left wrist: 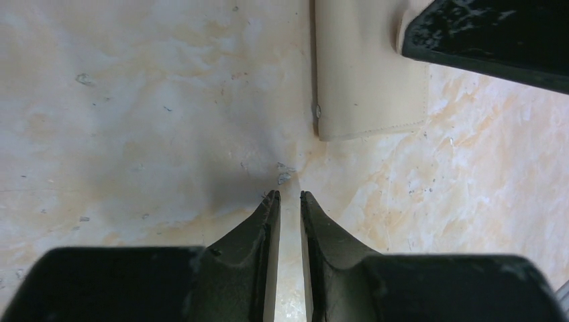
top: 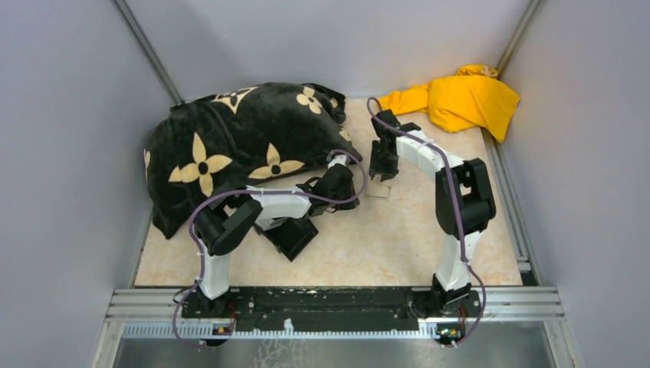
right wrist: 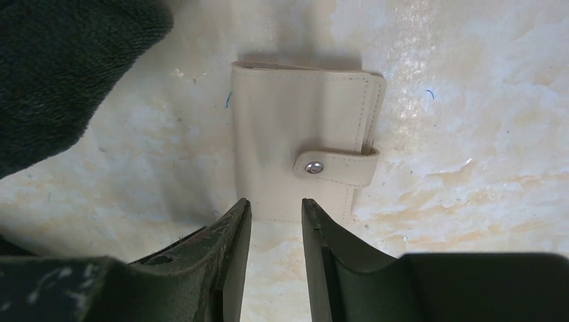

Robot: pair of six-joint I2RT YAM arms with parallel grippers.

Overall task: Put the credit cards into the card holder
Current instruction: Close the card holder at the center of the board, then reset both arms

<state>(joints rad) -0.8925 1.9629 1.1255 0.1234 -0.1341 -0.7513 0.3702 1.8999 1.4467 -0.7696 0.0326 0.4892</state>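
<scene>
Directly under the right jaws, the holder (right wrist: 295,141) lies flat and closed on the surface (right wrist: 483,168), its tab (right wrist: 339,166) snapped across the front by a stud (right wrist: 314,168). It looks light, thin and softly padded, with stitched edges. It would likely slide on the glossy marbled surface if pushed from one side, and flex rather than crack. The tab's rounded free end, at the stud, seems the place to take hold for opening while something pins the body down. The long edge away from the tab would serve for lifting. No cards show in any view, so where they are cannot be told.

The right jaws hang over the holder's near edge, parted a little, with nothing between them. The left jaws sit low near a corner of the holder, open only by a narrow slit, and are empty. A black box (top: 295,238) sits off to the holder's left-arm side, with a flowered cushion (top: 230,138) beyond it. A yellow cloth (top: 467,100) lies well apart at the far corner.
</scene>
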